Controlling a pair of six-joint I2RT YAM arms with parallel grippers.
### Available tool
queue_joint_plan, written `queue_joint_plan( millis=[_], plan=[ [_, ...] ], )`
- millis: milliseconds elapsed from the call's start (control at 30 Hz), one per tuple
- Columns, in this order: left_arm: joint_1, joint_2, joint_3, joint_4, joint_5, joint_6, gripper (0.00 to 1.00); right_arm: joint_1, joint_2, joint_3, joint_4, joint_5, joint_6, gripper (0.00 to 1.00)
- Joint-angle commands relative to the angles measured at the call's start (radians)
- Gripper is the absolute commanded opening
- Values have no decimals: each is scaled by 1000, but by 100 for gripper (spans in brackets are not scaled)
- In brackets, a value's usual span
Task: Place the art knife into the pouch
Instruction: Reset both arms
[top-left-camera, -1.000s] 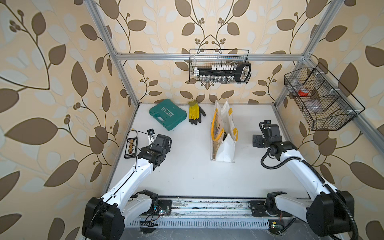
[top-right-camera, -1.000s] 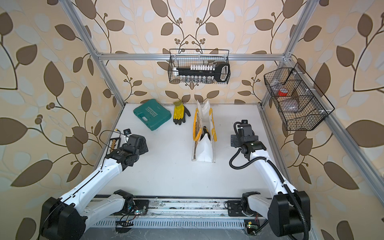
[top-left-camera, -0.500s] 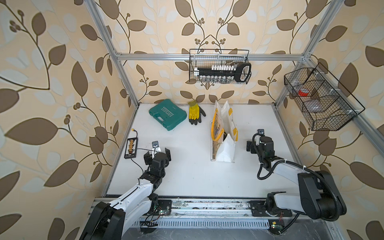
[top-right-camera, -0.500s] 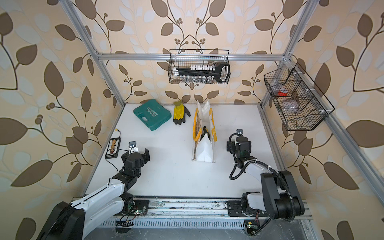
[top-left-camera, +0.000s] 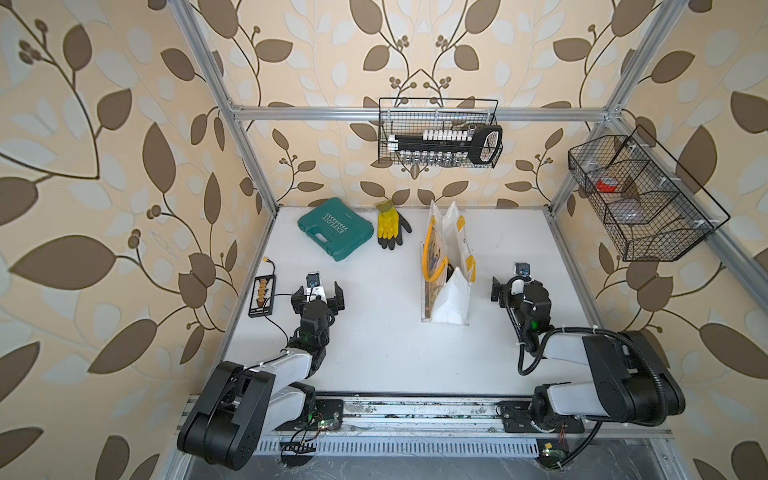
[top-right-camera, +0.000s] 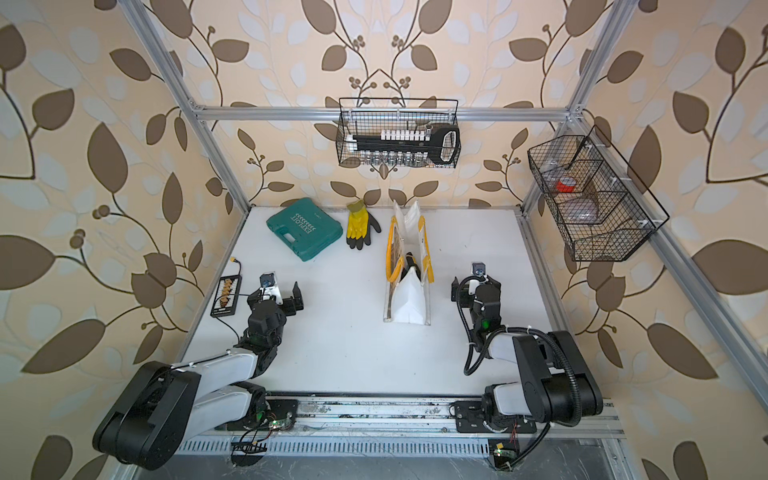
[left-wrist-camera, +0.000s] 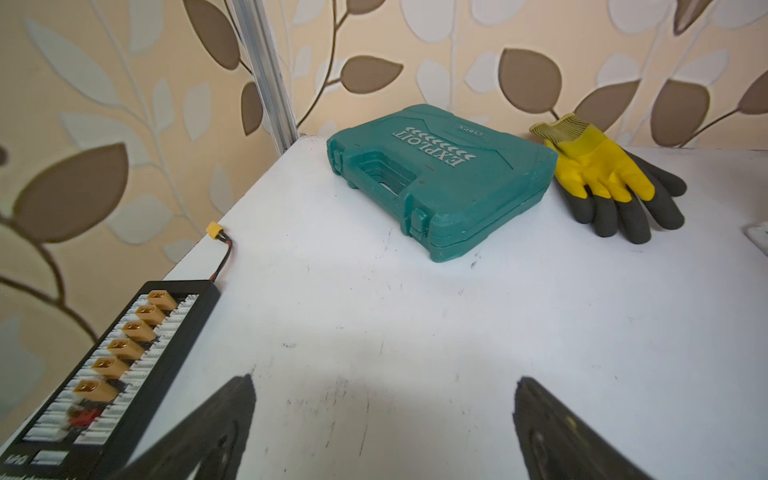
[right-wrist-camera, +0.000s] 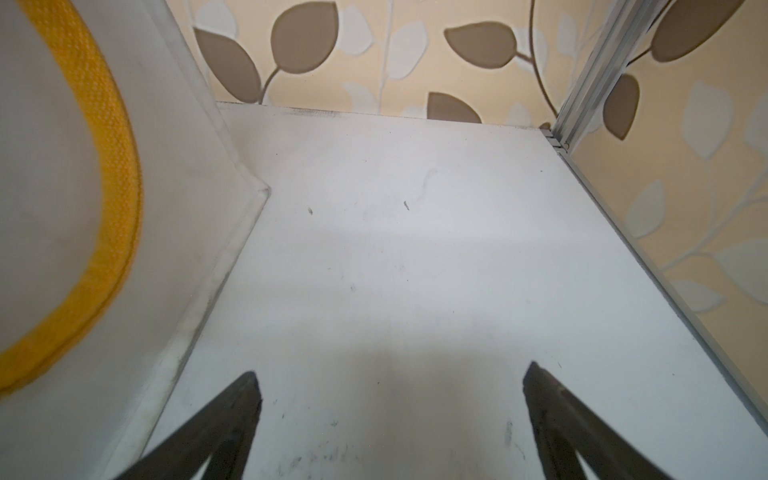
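both arms have come down a little since a second ago. the left gripper (top-left-camera: 318, 293) hangs released and empty over the counter (top-left-camera: 386, 353), near the black connector board (top-left-camera: 262, 297). the right gripper (top-left-camera: 513, 286) is likewise spread wide, holding nothing, near the pouch (top-left-camera: 446, 295). the pouch stands upright as before, and the art knife (top-right-camera: 411, 264) shows as a dark shape inside its open top. the green case (top-left-camera: 334, 228) and glove (top-left-camera: 390, 224) have not shifted.

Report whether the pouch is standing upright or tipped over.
Upright. In both top views the pouch stands on its base on the table, with its mouth open upward.
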Motion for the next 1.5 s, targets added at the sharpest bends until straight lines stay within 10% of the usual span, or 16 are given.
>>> queue_joint_plan(
  millis=[0,200,500,1467],
  plan=[
    [36,57,13,122,67,16,99,-3,66,-23,168,-12,-12,100],
    [69,318,84,232,244,82,99,-4,85,-27,201,-16,-15,100],
    [123,294,224,-86,331,43,99,-26,86,113,-72,17,32,100],
    [157,295,249,-130,398,32,99,-29,87,114,-69,12,31,100]
  ],
)
